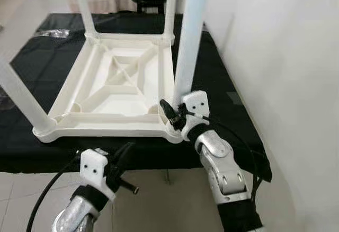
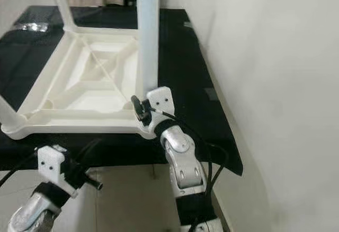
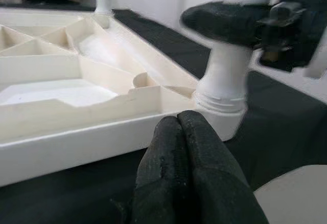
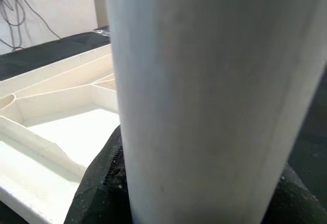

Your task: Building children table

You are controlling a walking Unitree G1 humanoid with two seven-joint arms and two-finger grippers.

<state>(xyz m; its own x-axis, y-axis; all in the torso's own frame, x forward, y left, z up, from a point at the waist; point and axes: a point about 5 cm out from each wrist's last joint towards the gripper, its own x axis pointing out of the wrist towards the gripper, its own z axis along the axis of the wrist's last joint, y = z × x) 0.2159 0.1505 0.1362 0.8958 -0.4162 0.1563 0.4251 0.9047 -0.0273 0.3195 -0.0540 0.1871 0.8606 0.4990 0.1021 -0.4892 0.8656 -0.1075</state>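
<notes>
Lying upside down on the black surface [image 1: 222,83], the white table top [image 1: 114,86] has its legs upright; right tool [image 1: 177,116] is clamped on the near-right leg [image 1: 188,41] just above its socket; left tool [image 3: 186,147], fingers pressed together, is held below the near edge; a wall [image 1: 280,73] stands close on the right; no writing legible.

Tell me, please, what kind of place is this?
Probably an indoor room in a home: a tiled floor, a plain white wall, and a black-covered table bearing an upturned white children's table.
</notes>
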